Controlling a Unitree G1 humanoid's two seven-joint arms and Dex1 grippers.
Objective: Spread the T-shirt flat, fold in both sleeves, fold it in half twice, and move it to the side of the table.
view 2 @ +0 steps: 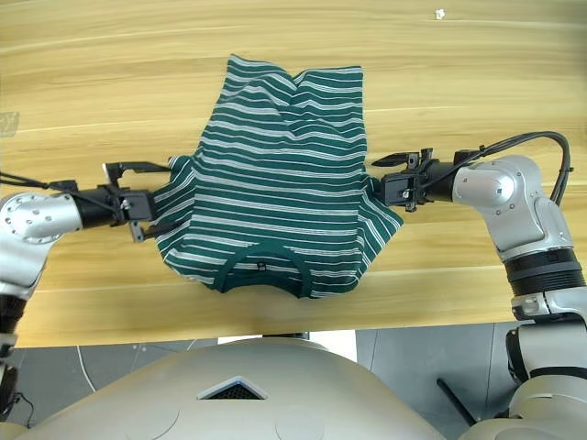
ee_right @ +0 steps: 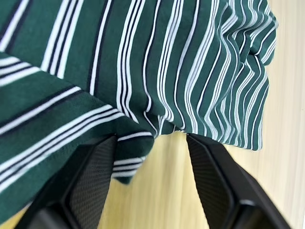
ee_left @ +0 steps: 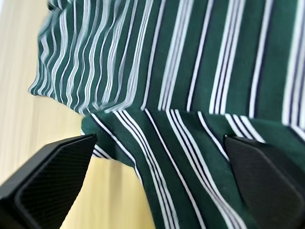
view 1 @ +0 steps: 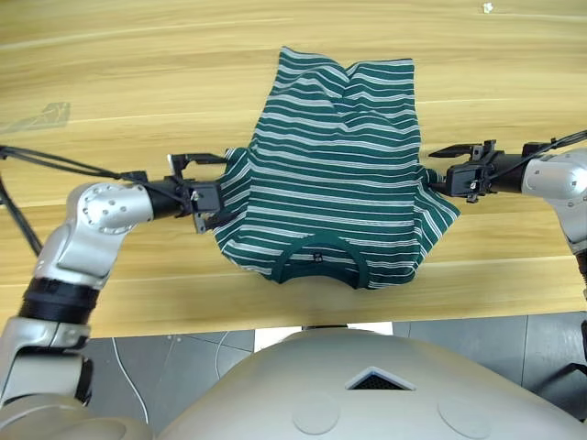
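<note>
A dark green T-shirt with white stripes lies on the wooden table, its collar toward the front edge and its hem rumpled at the far end. My left gripper is at the shirt's left sleeve, open, and in the left wrist view the sleeve fabric lies between its spread fingers. My right gripper is at the right sleeve, also open. In the right wrist view the sleeve's edge sits between its fingers.
A small white scrap lies at the far right of the table. Bare wood stretches to both sides of the shirt and beyond it. The table's front edge runs just below the collar. Black cables trail from the left arm.
</note>
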